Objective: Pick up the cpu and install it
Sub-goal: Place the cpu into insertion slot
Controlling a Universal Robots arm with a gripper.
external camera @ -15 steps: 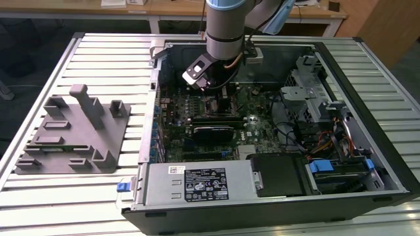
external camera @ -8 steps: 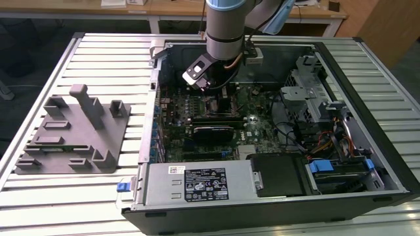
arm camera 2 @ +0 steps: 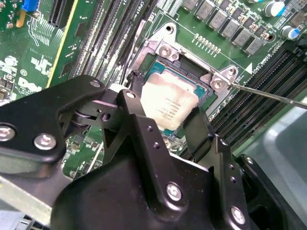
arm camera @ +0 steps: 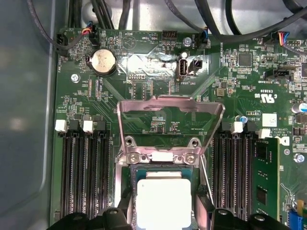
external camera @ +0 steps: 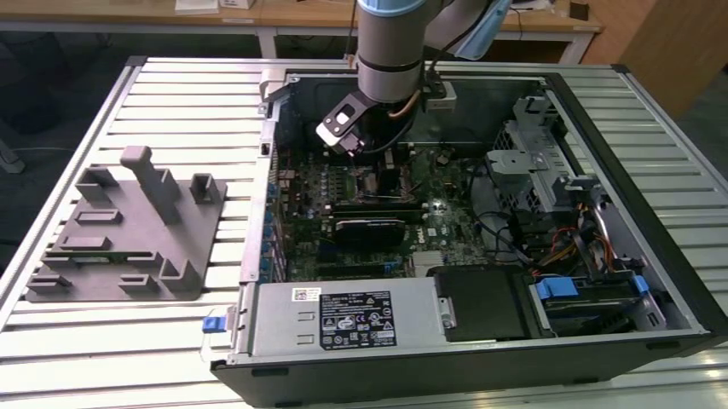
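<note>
the computer case (external camera: pixel 455 366) on the slatted table (external camera: pixel 170 85) is taken in whole by the exterior view, from above and well back, with the arm (external camera: pixel 393 43) reaching in. the board (arm camera: pixel 158 91) (arm camera 2: pixel 29 62) is looked down on from close by in both wrist views. the socket (arm camera 2: pixel 165 48) (arm camera: pixel 163 155) and the cpu (arm camera 2: pixel 170 103) (arm camera: pixel 163 203) in it are shared by the 2: met at a slant in the second wrist view, squarely in the first.

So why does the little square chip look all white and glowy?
Light bounces off its metal top: in the first wrist view the cpu is washed out white; in the second wrist view it is dimmer, with faint print showing; in the exterior view a small bright glint sits on the motherboard.
</note>
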